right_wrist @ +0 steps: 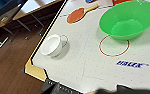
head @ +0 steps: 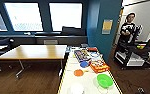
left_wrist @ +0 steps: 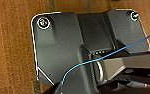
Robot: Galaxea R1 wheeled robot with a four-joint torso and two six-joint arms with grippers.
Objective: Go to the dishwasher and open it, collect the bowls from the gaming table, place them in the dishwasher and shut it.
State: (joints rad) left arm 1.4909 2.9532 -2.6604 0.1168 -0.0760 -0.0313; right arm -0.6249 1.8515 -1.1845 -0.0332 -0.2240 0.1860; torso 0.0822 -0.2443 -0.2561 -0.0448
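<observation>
Here neither hand's grip can be told. The white, yellow-edged surface (head: 89, 80) stands by a teal wall; a wood-topped table (head: 36, 51) is alongside. On it: lime green bowl (head: 104, 80), orange paddle (head: 78, 72), blue paddle (head: 84, 64).

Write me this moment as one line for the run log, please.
place: at gaming table | on it: green bowl, orange paddle, blue paddle, white bowl, game boxes | bowls: not yet picked up | person: standing nearby
</observation>
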